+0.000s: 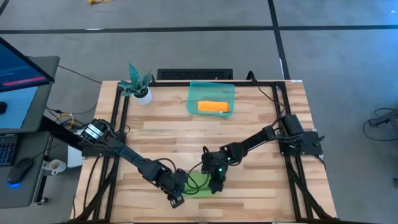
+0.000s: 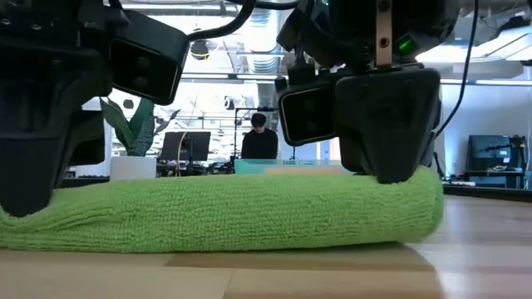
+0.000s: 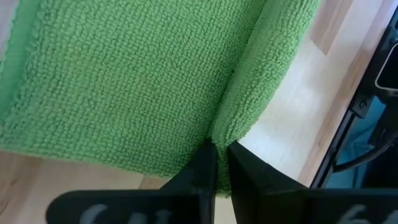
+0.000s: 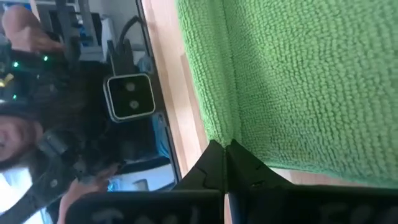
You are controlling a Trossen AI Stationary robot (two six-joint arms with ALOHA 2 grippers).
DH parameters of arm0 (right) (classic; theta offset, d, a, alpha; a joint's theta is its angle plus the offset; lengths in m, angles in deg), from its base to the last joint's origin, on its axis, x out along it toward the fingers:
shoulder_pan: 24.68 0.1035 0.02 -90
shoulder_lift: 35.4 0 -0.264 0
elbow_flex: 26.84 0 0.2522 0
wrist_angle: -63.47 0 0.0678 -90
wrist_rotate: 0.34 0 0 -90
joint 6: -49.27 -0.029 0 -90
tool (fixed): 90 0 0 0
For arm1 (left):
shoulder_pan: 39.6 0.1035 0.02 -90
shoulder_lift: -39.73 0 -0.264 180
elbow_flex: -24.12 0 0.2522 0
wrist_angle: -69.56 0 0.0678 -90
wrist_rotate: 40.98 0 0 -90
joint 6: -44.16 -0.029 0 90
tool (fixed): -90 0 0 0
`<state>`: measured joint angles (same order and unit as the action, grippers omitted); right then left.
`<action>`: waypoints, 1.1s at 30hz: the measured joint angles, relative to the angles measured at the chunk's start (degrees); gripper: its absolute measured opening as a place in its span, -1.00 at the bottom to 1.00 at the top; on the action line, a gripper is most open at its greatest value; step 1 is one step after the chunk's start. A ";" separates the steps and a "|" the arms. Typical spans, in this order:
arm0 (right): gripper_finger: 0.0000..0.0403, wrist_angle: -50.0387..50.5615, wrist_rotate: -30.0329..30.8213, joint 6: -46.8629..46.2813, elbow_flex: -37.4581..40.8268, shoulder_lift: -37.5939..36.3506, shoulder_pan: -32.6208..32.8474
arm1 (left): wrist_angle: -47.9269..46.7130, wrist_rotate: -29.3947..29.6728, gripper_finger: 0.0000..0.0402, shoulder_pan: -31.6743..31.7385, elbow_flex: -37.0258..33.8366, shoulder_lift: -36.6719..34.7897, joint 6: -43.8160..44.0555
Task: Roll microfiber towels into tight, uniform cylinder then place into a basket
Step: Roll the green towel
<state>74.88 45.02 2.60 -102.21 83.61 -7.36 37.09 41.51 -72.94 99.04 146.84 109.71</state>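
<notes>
The left pincer (image 1: 176,198) was seen low at the near edge of the pale wooden slatted surface (image 1: 261,124), its fingers pressed together on a fold at one end of the bright green microfiber towel (image 1: 198,185). In the low view that soft looped cloth lay as a thick, loosely doubled band flat on the surface. At its other end the right pincer (image 1: 216,185) was likewise clamped on a pinch of the folded edge. The rolling step was judged to be in hand, with the roll barely begun. Both held ends would next need to be turned over together, evenly, so the cylinder stays tight. Well apart, at the far side, the shallow translucent teal plastic basket (image 1: 194,93) already held the rolled orange towel (image 1: 213,107).
</notes>
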 joint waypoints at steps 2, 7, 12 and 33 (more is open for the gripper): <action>-0.95 -0.25 1.55 -1.36 0.01 -0.30 -0.41 | -0.19 -0.04 -0.92 0.00 -0.03 0.00 -0.96; -0.95 -1.11 2.91 -5.73 -0.20 -0.09 -0.74 | -0.63 0.65 -0.91 -0.08 -0.05 -0.09 -3.16; -0.94 -1.18 3.72 -8.28 -0.22 -0.05 -0.79 | -1.06 1.86 -0.88 -0.15 -0.03 -0.13 -5.54; -0.94 -1.42 4.00 -9.16 -0.24 -0.05 -0.81 | -6.07 0.88 -0.27 0.35 -0.19 -2.30 -13.89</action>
<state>73.46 49.02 -6.56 -102.45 83.56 -8.17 31.02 42.39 -72.59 98.85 144.54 95.82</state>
